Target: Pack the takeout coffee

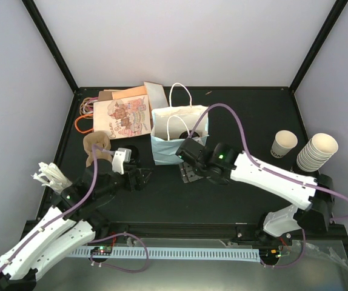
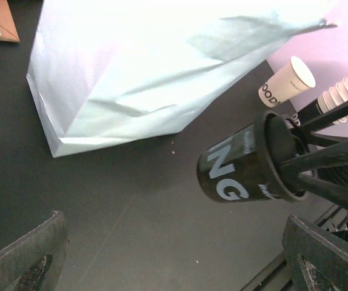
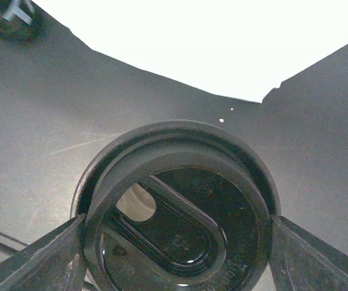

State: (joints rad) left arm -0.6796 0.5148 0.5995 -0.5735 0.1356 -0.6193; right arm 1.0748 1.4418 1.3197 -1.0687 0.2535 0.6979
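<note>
The takeout coffee (image 2: 240, 167) is a dark cup with pale lettering and a round black lid (image 3: 180, 206). My right gripper (image 3: 177, 260) is shut on the lid's rim, one finger on each side. It holds the cup just in front of the pale blue paper bag (image 1: 177, 130), whose top stands open. In the top view the right gripper (image 1: 189, 160) hides most of the cup. My left gripper (image 1: 140, 179) is open and holds nothing, left of the cup and low over the table. In its wrist view the left gripper (image 2: 174, 267) has only bare table between its fingers.
A single cream cup (image 1: 283, 144) and a stack of cream cups (image 1: 316, 151) stand at the right. A brown pulp carrier (image 1: 95, 147) and printed paper bags (image 1: 122, 115) lie at the back left. White plastic pieces (image 1: 50, 176) sit at the left edge.
</note>
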